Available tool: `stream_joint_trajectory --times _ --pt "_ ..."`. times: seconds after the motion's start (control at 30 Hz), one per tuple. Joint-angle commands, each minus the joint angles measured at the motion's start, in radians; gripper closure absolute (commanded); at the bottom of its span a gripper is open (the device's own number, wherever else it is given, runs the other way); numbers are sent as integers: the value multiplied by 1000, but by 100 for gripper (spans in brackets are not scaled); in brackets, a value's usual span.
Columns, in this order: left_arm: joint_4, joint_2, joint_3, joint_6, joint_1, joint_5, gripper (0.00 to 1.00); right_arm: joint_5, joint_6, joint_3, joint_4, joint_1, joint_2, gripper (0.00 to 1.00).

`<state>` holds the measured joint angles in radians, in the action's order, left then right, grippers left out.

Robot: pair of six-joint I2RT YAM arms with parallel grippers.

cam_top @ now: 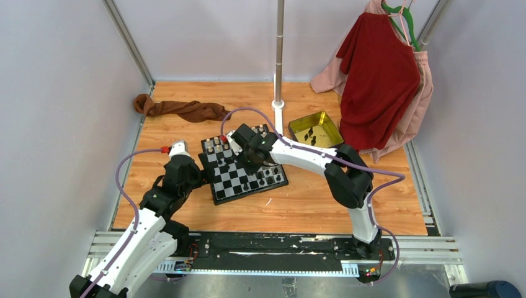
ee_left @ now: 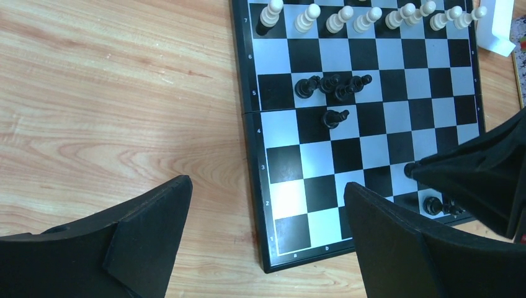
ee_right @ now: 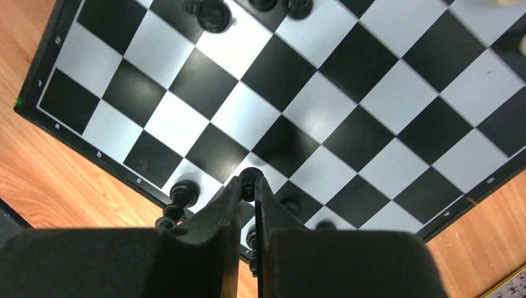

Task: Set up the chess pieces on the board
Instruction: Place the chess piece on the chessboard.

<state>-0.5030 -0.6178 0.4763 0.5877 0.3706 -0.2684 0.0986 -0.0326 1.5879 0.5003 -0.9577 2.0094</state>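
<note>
Two arms reach over the board (cam_top: pixel 239 186) in the top view: the left gripper (cam_top: pixel 195 177) sits at its 9 o'clock edge, and the right gripper (cam_top: pixel 253 160) hangs over its middle. At 2 o'clock from the board lies a tin (cam_top: pixel 325 118) with a few dark pieces (cam_top: pixel 310 133) in it. A brown cloth (cam_top: pixel 180 109) lies off at 11.

From the left wrist, the left gripper (ee_left: pixel 267 189) stands wide apart and empty, straddling the near corner of the board (ee_left: pixel 372 124). Cream pawns (ee_left: pixel 347 17) line the far row at 12, and black pieces (ee_left: pixel 332 85) huddle mid-board. At 3 o'clock the right gripper (ee_left: pixel 422 171) pokes into view.

From the right wrist, the right gripper (ee_right: pixel 248 189) is clamped on a black piece (ee_right: pixel 248 179) above the near edge of the board (ee_right: pixel 310 112). More black pieces (ee_right: pixel 184 194) stand at 8 o'clock.
</note>
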Motion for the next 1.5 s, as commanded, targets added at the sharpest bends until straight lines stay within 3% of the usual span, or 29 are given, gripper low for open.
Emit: stream_joint_trajectory --times 0.0,0.5,1.47 --pt "-1 10 -7 7 10 11 1 -41 -19 -45 2 -31 -57 100" --pt "3 13 -8 5 10 27 1 -60 -53 -112 -32 -42 -72 100" --pt "27 -1 -15 -6 10 44 1 -72 -62 -83 -40 -41 -5 100"
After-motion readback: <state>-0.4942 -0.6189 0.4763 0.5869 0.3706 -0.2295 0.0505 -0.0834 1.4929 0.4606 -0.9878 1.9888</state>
